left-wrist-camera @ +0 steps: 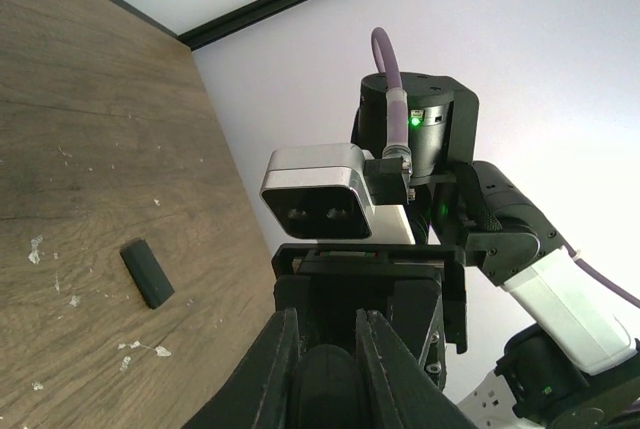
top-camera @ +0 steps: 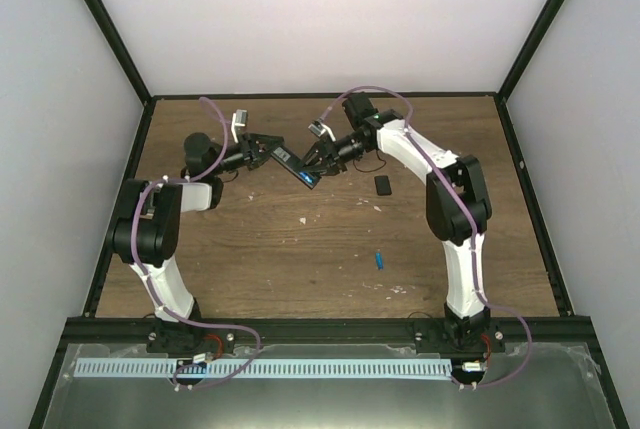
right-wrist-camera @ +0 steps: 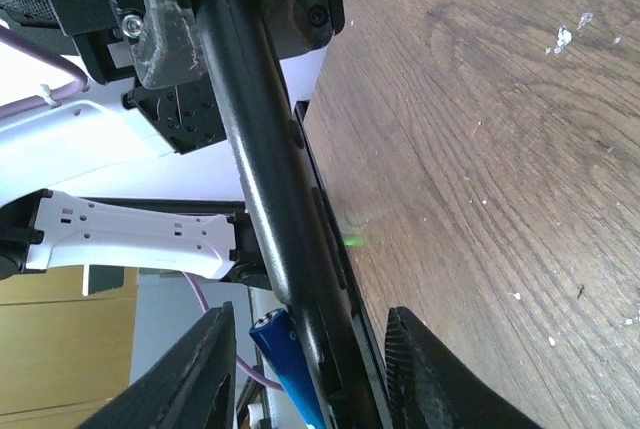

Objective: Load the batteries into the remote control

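— Right wrist: does our right gripper [right-wrist-camera: 305, 317] pinch the battery [right-wrist-camera: 283, 354] alongside the remote control [right-wrist-camera: 265, 189]?
— We cannot tell. Our left gripper [top-camera: 270, 155] clamps it aloft for loading; the other battery [top-camera: 380, 259] lies on the table [top-camera: 300, 269]

The remote control [top-camera: 297, 169] bars the gap between left claw [top-camera: 270, 155] and right claw [top-camera: 318, 161].

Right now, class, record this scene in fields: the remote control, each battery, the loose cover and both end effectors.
remote control: held off the table by left end effector, shut on it
first battery: beside the remote, between the fingers of the right end effector
right end effector: straddles remote and battery; grip unclear
second battery: lying on table, untouched
cover: lying on table, clear of both arms
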You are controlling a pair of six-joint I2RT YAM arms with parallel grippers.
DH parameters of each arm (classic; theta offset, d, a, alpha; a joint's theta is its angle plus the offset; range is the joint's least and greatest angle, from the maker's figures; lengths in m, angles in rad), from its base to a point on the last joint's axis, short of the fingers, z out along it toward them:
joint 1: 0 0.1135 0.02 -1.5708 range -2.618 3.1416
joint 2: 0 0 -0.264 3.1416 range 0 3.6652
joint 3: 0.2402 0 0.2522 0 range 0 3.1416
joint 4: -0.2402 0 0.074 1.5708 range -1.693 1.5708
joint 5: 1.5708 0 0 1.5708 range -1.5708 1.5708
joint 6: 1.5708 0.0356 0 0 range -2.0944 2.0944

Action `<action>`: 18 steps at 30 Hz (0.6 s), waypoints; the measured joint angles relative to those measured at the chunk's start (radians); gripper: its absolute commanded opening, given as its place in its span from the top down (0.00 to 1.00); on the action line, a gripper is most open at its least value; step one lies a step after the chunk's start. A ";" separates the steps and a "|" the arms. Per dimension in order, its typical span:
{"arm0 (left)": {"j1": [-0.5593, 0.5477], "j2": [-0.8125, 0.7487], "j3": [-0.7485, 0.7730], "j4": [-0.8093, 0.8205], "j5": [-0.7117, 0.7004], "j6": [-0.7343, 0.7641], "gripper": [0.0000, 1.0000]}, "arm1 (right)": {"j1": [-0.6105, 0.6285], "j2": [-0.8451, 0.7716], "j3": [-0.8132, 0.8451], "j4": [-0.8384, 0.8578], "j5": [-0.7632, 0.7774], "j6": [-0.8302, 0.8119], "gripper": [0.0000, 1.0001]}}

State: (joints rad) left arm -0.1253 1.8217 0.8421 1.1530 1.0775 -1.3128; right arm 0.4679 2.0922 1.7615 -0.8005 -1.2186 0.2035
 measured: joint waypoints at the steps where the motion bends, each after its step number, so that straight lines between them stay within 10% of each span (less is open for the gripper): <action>1: 0.000 -0.001 0.000 -0.003 0.000 0.003 1.00 | 0.000 0.003 0.003 0.000 0.000 0.000 0.66; 18: 0.000 -0.009 0.000 -0.011 0.000 0.001 1.00 | 0.000 0.009 0.007 -0.001 -0.004 -0.013 0.75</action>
State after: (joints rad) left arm -0.1253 1.8130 0.8425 1.1419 1.0775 -1.3117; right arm 0.4679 2.1010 1.7687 -0.8017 -1.2224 0.1909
